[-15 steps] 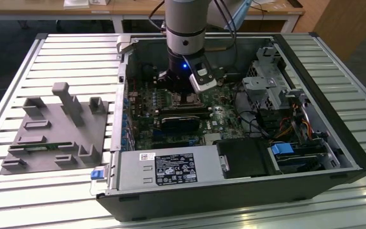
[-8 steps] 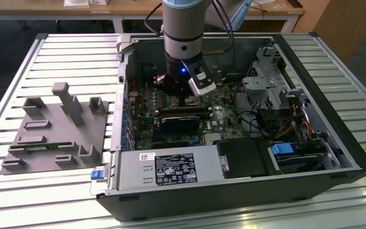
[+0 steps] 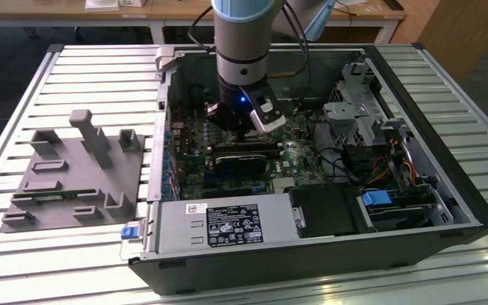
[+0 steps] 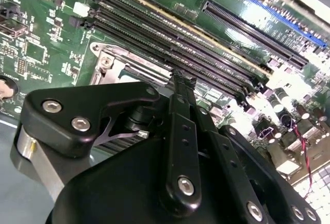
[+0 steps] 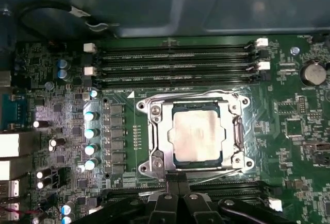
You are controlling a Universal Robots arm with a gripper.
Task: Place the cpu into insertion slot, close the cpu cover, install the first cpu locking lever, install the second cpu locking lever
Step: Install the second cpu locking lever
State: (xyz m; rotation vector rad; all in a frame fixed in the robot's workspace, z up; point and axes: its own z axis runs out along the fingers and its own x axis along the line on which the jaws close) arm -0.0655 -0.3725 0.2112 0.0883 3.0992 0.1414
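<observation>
The cpu [image 5: 197, 137] sits flat in the insertion slot [image 5: 154, 162] on the green motherboard [image 5: 289, 126], its silvery-grey metal top showing a dull, slightly smeared sheen with a brighter patch toward the middle. In the first wrist view the cpu cover [image 5: 236, 131] lies closed over it — a thin silver frame whose square window leaves the chip's top exposed, with screws at its corners and a shiny clear film reflecting light around the socket. Long black memory slots [image 5: 175, 59] run parallel just beside one edge of the socket, and another row lies along the opposite edge, next to the gripper.

The gripper [image 5: 178, 180] hangs right at that edge of the socket, its two black fingers pressed together with no gap between the tips and nothing held; in the second wrist view the same fingers [image 4: 181, 87] end at the corner of the silver socket frame [image 4: 111, 62], close above the board. Whether the tips touch the metal I cannot tell.

A row of small cylindrical capacitors [image 5: 91, 131] stands to one side of the socket. In the exterior view the arm [image 3: 242, 38] reaches straight down into the open computer case [image 3: 473, 210] — which lies on a slatted metal table [image 3: 83, 76], with a grey fixture block [image 3: 74, 171] well apart on the exterior view's left
</observation>
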